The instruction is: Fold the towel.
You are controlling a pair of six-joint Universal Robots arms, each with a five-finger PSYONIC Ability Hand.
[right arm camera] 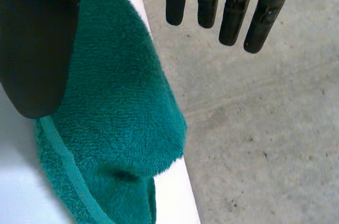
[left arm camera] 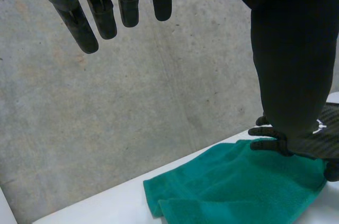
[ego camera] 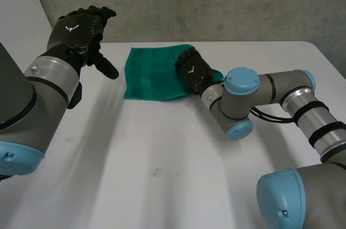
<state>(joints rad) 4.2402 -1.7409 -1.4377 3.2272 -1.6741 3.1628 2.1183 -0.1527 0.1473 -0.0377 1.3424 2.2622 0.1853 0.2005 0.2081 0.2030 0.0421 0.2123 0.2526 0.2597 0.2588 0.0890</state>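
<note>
- Black right hand [ego camera: 193, 71]: released, fingers straight and spread, clasping nothing. It sits at the right-hand edge of the towel [ego camera: 153, 74], thumb over the pile, fingertips short of the far rim of the surface [ego camera: 162, 158].
- Under it, the green terry towel lies doubled over, layered edges showing, right up against that far rim. In the right wrist view a bulge of cloth hides part of the rim.
- Left hand [ego camera: 81, 27]: raised above the surface, well apart from the towel on its other side, fingers relaxed and loose, nothing in it.
- By my reading the fold is at least partly made, with the layers not quite square.
- The risk: any push from the right hand towards the rim could tip cloth over, and its weight could drag the whole towel off the surface.
- Second risk: a finger snagging the pile as the hand lifts would peel the top layer open and spoil the fold.
</note>
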